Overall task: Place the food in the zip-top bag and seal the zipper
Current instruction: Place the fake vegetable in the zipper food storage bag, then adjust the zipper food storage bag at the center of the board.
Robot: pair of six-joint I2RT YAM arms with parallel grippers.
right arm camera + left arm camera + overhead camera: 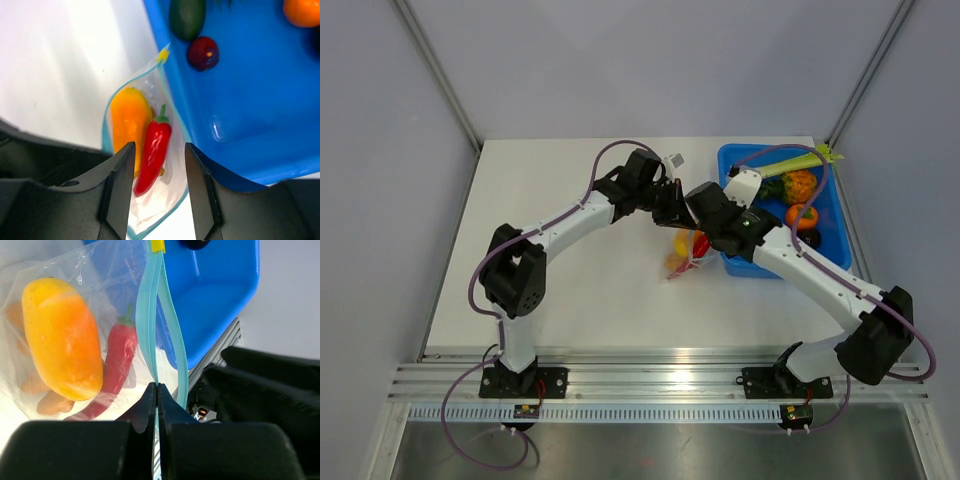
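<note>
The zip-top bag (682, 262) hangs between the two grippers, just left of the blue tray. It holds a yellow oblong piece (61, 340), a red chili (118, 364) and a lumpy orange cluster (44, 396). My left gripper (158, 389) is shut on one strip of the blue-green zipper (149, 315); the other strip bows away, so the mouth gapes. My right gripper (160, 146) is open above the mouth, its jaws either side of the chili (152, 147) and touching nothing. The yellow piece (127, 122) lies beside the chili.
The blue tray (825, 215) at the right holds a leek stalk (788, 165), an orange cluster (799, 184), a round orange fruit (802, 215) and a dark plum (202, 52). The tray's wall (250, 115) presses against the bag. The right arm's black body (270, 390) is close beside my left gripper.
</note>
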